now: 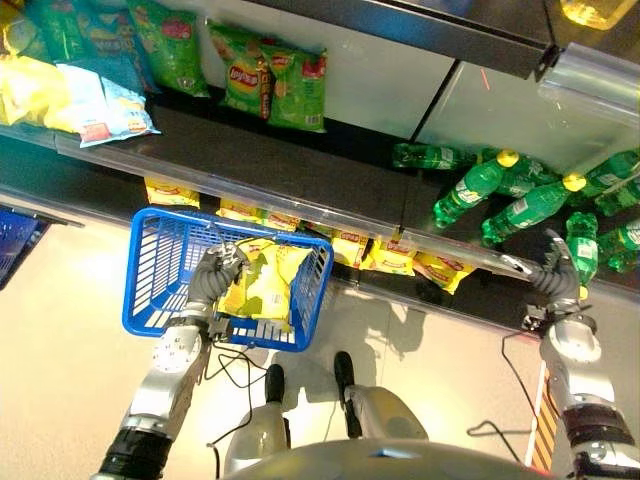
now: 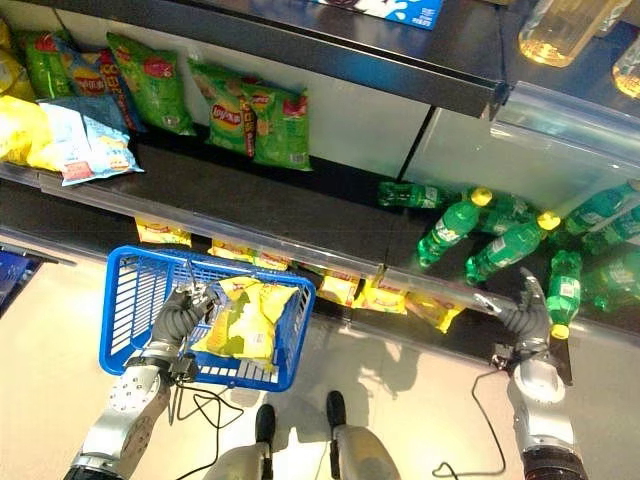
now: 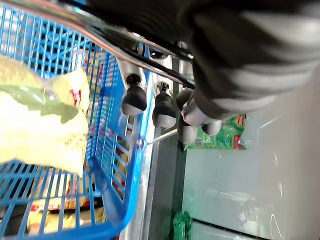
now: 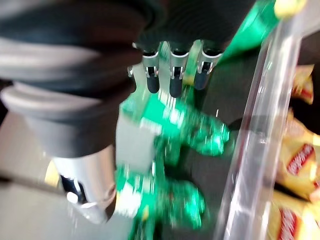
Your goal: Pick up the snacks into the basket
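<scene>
A blue wire basket hangs in front of the shelves, with my left hand shut on its metal handle; the curled fingers wrap the bar. One yellow snack bag lies inside the basket, against its right wall. More yellow snack bags sit on the low shelf behind the basket. Green snack bags lie on the shelf above. My right hand is raised at the right shelf's clear front rail, open and holding nothing, its fingers pointing at green bottles.
Green soda bottles lie in a heap on the right half of the middle shelf. Blue-white and yellow snack bags fill the upper left shelf. A second blue basket shows at the far left edge. A clear rail edges the shelf.
</scene>
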Robot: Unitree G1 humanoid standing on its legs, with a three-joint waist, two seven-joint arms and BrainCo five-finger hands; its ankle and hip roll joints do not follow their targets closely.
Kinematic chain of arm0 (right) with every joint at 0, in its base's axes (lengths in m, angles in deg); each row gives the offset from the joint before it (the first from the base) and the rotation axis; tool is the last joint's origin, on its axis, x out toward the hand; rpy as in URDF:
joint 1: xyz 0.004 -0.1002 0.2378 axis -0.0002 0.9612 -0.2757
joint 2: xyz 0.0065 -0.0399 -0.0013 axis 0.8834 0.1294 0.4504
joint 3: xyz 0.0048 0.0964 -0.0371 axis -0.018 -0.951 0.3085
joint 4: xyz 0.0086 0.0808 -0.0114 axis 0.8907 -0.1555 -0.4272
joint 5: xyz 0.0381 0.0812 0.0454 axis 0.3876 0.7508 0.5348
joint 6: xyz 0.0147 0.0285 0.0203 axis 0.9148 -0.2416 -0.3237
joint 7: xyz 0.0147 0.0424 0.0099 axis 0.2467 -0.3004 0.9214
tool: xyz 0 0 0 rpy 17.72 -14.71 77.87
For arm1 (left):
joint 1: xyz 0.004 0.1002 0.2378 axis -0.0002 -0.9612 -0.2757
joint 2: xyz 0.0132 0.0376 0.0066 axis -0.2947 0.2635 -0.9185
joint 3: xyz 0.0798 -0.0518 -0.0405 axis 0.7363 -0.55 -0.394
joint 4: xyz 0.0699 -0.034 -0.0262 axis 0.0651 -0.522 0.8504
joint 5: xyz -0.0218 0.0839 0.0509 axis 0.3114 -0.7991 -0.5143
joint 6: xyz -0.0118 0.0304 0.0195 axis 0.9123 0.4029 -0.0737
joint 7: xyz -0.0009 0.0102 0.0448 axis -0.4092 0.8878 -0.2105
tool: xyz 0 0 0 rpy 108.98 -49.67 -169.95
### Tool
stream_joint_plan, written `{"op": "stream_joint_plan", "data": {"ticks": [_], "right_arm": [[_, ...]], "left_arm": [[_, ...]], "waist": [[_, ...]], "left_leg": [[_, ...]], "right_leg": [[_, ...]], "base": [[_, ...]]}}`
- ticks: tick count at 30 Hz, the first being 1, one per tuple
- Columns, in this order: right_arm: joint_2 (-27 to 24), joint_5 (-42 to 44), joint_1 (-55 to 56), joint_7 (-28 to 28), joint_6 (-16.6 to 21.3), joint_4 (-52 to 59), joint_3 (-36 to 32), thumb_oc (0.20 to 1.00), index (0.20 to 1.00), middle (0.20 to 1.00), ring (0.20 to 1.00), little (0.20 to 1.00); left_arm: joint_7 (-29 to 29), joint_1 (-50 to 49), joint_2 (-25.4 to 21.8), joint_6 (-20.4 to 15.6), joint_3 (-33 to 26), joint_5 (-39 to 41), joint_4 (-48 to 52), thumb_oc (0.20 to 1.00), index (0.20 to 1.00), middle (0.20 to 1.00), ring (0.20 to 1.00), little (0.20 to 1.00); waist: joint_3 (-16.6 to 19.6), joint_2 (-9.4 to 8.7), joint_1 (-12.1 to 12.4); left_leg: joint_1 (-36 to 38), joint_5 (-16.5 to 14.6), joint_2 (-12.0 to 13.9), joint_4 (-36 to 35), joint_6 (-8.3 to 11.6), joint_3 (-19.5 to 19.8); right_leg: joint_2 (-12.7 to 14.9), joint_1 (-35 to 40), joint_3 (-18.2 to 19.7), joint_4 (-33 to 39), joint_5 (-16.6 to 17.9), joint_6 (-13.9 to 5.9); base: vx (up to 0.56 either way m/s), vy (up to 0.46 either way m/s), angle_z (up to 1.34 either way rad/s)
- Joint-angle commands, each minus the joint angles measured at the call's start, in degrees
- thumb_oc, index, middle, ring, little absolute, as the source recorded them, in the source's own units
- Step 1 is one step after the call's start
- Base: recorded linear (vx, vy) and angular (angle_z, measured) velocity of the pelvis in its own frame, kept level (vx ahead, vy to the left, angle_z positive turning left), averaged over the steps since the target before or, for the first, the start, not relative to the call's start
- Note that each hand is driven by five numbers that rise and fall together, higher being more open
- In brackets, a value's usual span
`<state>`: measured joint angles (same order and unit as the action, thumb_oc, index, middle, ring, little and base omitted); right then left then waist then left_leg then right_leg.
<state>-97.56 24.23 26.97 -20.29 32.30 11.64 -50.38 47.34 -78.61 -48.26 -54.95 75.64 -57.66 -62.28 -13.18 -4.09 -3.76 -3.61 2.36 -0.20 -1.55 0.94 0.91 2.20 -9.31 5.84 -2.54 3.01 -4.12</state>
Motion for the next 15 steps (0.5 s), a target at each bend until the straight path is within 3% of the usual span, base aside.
{"op": "stream_joint_plan", "data": {"ticks": [1, 5, 9, 11, 15], "right_arm": [[-1.56, -0.17, -2.46, -4.20, 4.16, 2.11, -2.54, 1.000, 1.000, 1.000, 1.000, 1.000], [-1.89, -0.71, -1.50, -3.88, 3.73, 3.08, -2.14, 1.000, 1.000, 1.000, 1.000, 1.000], [-3.08, -0.70, -1.15, -3.39, 3.42, 3.91, -1.13, 1.000, 1.000, 1.000, 1.000, 1.000], [-4.32, -1.06, -2.74, -4.23, 3.45, 3.18, -0.48, 1.000, 1.000, 1.000, 1.000, 1.000], [-6.51, -0.54, -9.73, -5.48, 3.39, 0.50, 3.12, 1.000, 1.000, 1.000, 1.000, 1.000]], "left_arm": [[0.77, 4.49, 0.04, -7.72, -1.55, 1.86, 7.47, 0.200, 0.200, 0.200, 0.200, 0.200], [0.41, 3.15, 1.39, -7.34, -0.98, 2.53, 7.53, 0.200, 0.200, 0.200, 0.200, 0.200], [0.19, 2.56, 2.83, -7.04, -0.68, 3.76, 8.24, 0.200, 0.200, 0.200, 0.200, 0.200], [0.14, 2.86, 3.44, -7.35, 0.91, 5.01, 8.97, 0.200, 0.200, 0.200, 0.200, 0.200], [0.37, 4.78, 3.38, -7.75, 4.01, 5.88, 9.63, 0.200, 0.200, 0.200, 0.200, 0.200]], "waist": [[4.79, -0.48, 0.77], [6.55, 1.21, 0.80], [6.54, 2.97, 0.15], [5.71, 3.70, 0.36], [3.45, 4.99, 1.30]], "left_leg": [[0.99, -7.17, 0.75, 3.75, 1.19, 3.36], [1.36, -4.62, 4.89, 1.56, 3.26, 3.89], [-0.13, -3.89, 6.55, 3.28, 3.96, 5.58], [-0.82, -3.57, 5.39, 4.03, 3.42, 6.56], [-5.59, -1.99, -0.86, 3.08, 1.86, 8.60]], "right_leg": [[4.33, -5.46, 2.38, 1.98, 3.23, -7.07], [2.49, -4.46, 0.46, -0.80, -0.32, -5.26], [0.89, -3.98, -1.85, -3.94, -3.25, -3.34], [0.78, -3.99, -2.56, -4.45, -3.46, -2.98], [0.18, -5.95, -2.22, -4.84, -2.96, -2.83]], "base": [[0.09, -0.264, -0.05], [0.07, -0.342, 0.06], [0.03, -0.256, 0.19], [0.00, -0.169, 0.16], [-0.08, -0.053, 0.08]]}}
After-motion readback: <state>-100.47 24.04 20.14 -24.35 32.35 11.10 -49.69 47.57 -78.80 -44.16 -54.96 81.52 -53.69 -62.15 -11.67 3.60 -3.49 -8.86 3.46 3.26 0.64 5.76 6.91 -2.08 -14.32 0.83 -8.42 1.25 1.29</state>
